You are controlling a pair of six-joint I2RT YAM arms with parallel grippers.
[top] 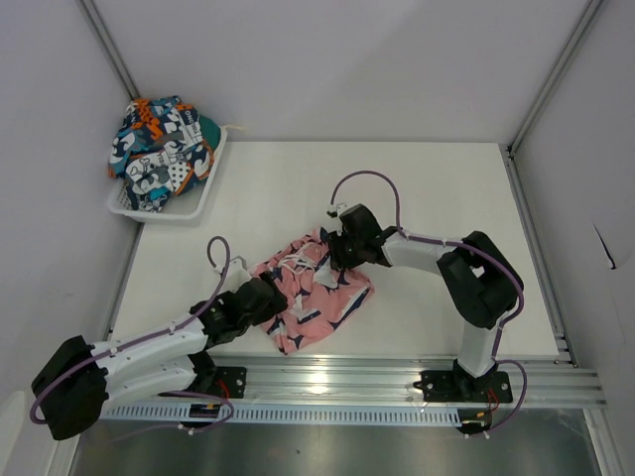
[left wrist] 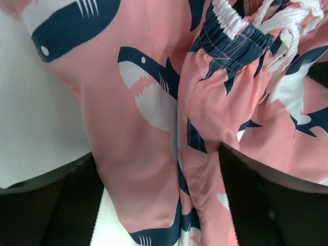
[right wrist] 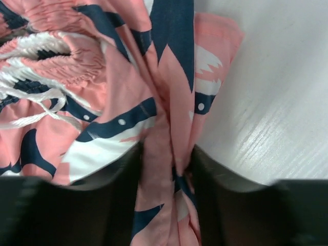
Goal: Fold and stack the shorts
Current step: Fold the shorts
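Observation:
The pink shark-print shorts [top: 319, 302] lie crumpled on the white table between the two arms. My right gripper [top: 341, 260] is closing on a bunched fold at their far edge; the right wrist view shows the pink shorts [right wrist: 169, 102] between the black fingers [right wrist: 220, 195], with the white drawstring [right wrist: 31, 97] at left. My left gripper [top: 266, 297] is at their left edge. In the left wrist view the pink shorts [left wrist: 148, 143] lie between its wide-apart fingers [left wrist: 256, 205], with table showing beside the cloth. The teal, orange and navy patchwork shorts [top: 159, 149] sit in a basket at far left.
The white basket [top: 203, 193] holding the patchwork shorts stands at the table's far left corner against the wall. Walls close in on the left, back and right. A metal rail [top: 397, 377] runs along the near edge.

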